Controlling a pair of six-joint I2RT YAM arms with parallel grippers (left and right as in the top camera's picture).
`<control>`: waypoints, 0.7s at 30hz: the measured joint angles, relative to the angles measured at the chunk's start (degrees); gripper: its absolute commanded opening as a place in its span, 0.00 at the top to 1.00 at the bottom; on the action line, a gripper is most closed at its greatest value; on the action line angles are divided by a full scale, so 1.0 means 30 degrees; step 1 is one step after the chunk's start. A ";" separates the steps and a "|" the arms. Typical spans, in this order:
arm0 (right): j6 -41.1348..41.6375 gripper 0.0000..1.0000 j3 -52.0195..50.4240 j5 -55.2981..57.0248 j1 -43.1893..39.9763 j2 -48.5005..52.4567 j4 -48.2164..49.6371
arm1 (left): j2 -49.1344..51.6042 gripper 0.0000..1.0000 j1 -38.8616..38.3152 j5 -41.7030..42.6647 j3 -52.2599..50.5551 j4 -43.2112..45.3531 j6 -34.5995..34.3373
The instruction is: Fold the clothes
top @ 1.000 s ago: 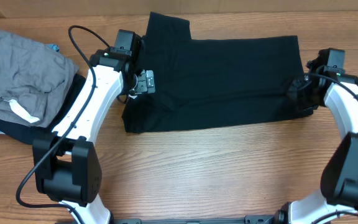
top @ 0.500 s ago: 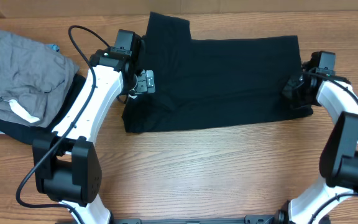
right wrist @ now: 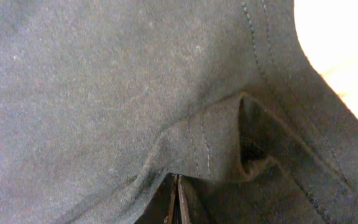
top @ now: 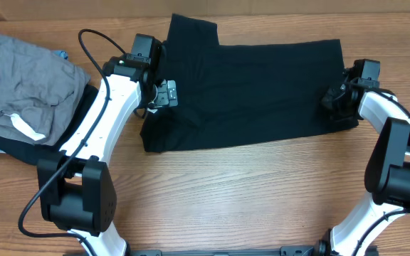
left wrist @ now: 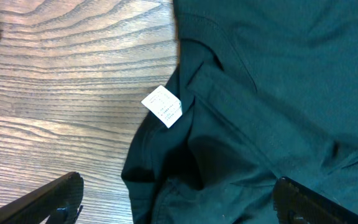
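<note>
From where I stand, the black T-shirt (top: 255, 92) lies flat across the far middle of the wooden table (top: 248, 192). Its body stretches left to right, and one sleeve points toward the back edge. The left gripper (top: 164, 94) hangs over the shirt's left end, near the collar. In the left wrist view its fingers (left wrist: 55, 199) are spread wide, one over bare wood and the other over the cloth, with nothing between them. Just ahead of them the small white neck tag (left wrist: 162, 106) sticks out from the rumpled collar, right at the edge where fabric meets wood. The right gripper (top: 335, 102) sits at the shirt's right end, down on the hem. In the right wrist view its fingers (right wrist: 188, 202) are pressed together, and the fabric puckers into them in a stitched fold, so it has the T-shirt pinched. Off at the far left of the table, well apart from the shirt, a crumpled grey garment (top: 27, 78) with a white label (top: 25, 128) rests on top of a dark garment (top: 9, 146).
</note>
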 measured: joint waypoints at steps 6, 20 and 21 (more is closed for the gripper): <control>-0.0015 0.90 0.0036 -0.1020 0.0007 -0.0350 -0.1078 | 0.0000 0.00 0.0000 0.0000 0.0000 0.0000 0.0000; -0.0036 0.43 -0.0095 -0.0408 -0.0379 -0.6579 -0.3024 | 0.0000 0.00 0.0000 0.0000 0.0000 0.0007 0.0000; -0.0015 0.43 -0.0095 -0.0313 -0.0583 -0.6717 -0.3053 | 0.0000 0.00 0.0000 0.0000 0.0000 0.0000 0.0000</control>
